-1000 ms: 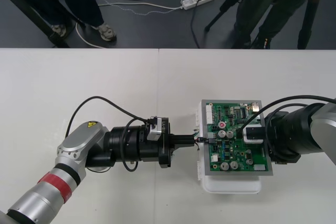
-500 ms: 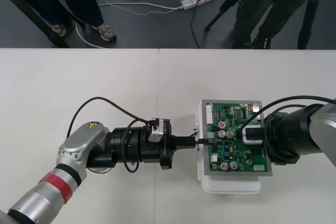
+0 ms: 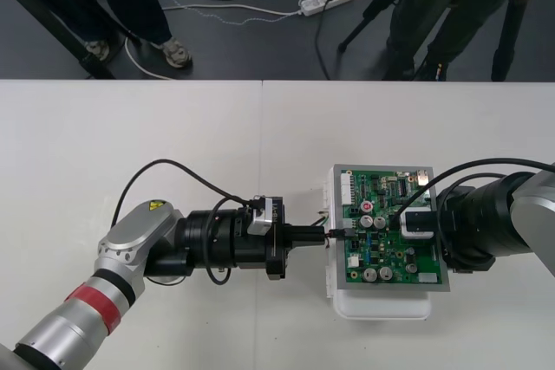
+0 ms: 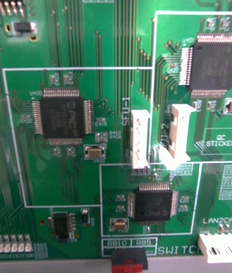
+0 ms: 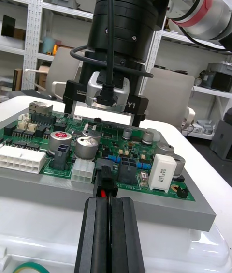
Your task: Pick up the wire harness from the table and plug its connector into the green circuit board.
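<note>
Wires (image 5: 101, 192), thin, red, sit pinched in left end effector (image 5: 109, 203).

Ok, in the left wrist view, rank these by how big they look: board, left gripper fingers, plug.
1. board
2. left gripper fingers, though they sit nearest the camera, which inflates them
3. plug, at their tips by the board's edge

**Left arm** (image 3: 130, 242): silver links with a red ring (image 3: 88, 304) and a yellow warning sticker (image 3: 150, 207). The wrist (image 3: 221, 242) is a black cylinder. A thin black cable (image 3: 157, 161) arches over it, and a small silver camera (image 3: 263, 213) sits on top. The fingers (image 5: 96, 234) are two long black bars.

**Right arm** (image 3: 538, 214): a silver link, a black ribbed wrist (image 3: 473, 227), a second black cable (image 3: 494, 160) and a second red ring (image 5: 205, 3).
</note>
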`<move>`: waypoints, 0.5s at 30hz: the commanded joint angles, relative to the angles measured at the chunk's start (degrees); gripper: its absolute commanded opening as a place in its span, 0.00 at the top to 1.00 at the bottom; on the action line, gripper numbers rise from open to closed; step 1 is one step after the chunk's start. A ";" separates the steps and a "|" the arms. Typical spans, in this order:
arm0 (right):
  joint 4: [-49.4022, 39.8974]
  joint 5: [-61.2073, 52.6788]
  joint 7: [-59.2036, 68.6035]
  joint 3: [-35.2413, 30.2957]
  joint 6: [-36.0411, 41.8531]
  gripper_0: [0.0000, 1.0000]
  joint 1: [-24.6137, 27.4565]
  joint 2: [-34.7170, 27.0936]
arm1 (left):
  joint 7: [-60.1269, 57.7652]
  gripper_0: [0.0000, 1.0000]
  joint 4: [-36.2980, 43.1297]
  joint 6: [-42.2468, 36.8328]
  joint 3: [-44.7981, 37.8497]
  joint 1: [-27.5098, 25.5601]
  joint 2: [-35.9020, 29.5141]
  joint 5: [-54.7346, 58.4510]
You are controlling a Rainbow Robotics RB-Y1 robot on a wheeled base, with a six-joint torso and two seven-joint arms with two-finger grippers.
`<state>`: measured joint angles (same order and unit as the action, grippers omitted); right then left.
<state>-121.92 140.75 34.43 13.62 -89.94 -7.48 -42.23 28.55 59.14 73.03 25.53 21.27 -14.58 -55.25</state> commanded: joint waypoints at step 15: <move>-2.36 -1.53 -0.77 0.71 -0.06 0.00 0.62 2.24 | 9.07 1.00 3.00 -0.43 1.89 2.55 2.89 -0.73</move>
<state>-121.92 140.70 34.42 13.62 -90.03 -7.45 -42.22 33.97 59.26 73.00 25.72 21.54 -14.58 -55.40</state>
